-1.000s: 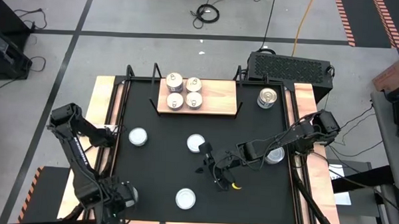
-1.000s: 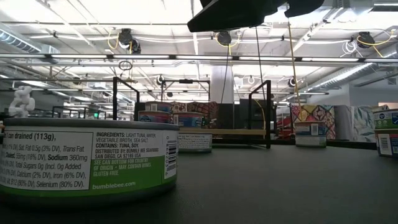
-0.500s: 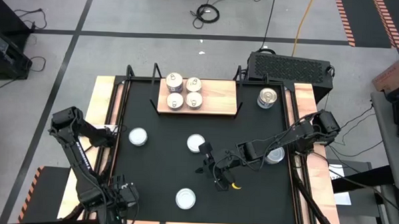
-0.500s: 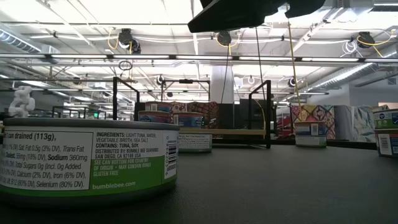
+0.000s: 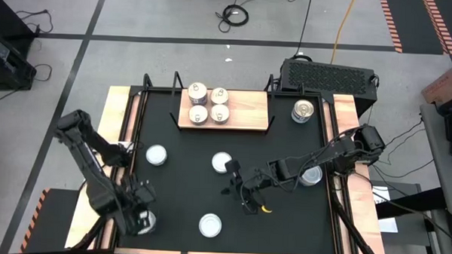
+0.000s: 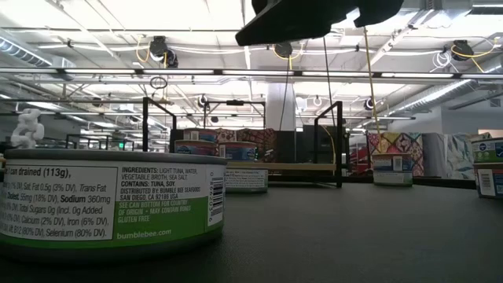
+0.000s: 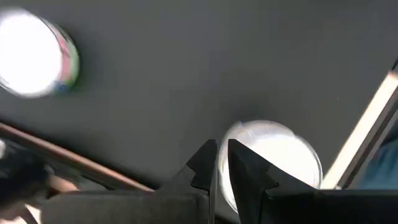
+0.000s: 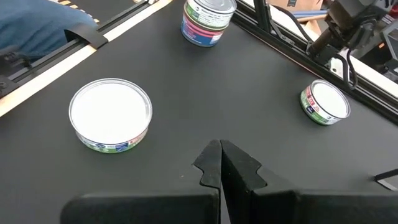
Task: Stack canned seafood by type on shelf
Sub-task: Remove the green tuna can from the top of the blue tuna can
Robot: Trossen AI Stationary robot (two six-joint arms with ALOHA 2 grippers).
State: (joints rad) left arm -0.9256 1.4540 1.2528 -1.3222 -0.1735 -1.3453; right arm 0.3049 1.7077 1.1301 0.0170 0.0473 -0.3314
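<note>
At the table's near-left corner, the left pincer hangs nearly closed right over a tin; mid-table, the right pincer sits pressed together, tins nearby.

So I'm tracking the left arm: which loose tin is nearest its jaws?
The tin at the table's front left corner, right under the left gripper; the other loose tins lie farther off.

Shelf at far edge of tabletop; four tins grouped on its left half. Loose tins on tabletop: one left, one centre, one near front, one far right corner, one right edge, one front-left corner under left hand. Left hand low at front-left corner. Right hand mid-tabletop, just beside centre tin.
</note>
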